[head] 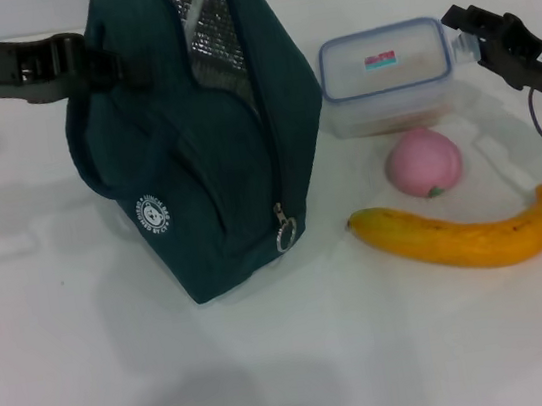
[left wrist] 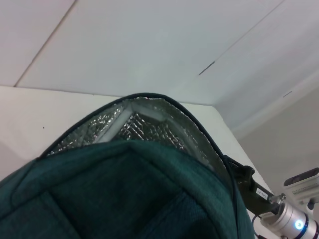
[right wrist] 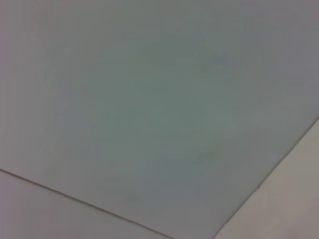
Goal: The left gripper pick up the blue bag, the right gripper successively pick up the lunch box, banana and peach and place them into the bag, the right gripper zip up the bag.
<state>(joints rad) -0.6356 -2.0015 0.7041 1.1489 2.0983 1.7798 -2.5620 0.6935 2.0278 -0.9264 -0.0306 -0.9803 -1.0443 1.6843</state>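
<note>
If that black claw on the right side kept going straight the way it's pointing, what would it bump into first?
Most likely the lunch box. The right gripper points leftward at its blue-rimmed lid corner, almost touching. Its height above the table is hard to judge, so it might skim over the lid.

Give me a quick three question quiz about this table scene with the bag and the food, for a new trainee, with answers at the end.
1. True or false: the lunch box is already inside the blue bag.
2. Which item lies nearest the front edge of the table: A) the peach, B) the banana, C) the lunch box?
3. Fill in: the left gripper is at the bag's ____ , on the robot's left side.

Key:
1. False; it sits on the table beside the bag.
2. B.
3. Top. The right gripper hovers by the lunch box.
</note>
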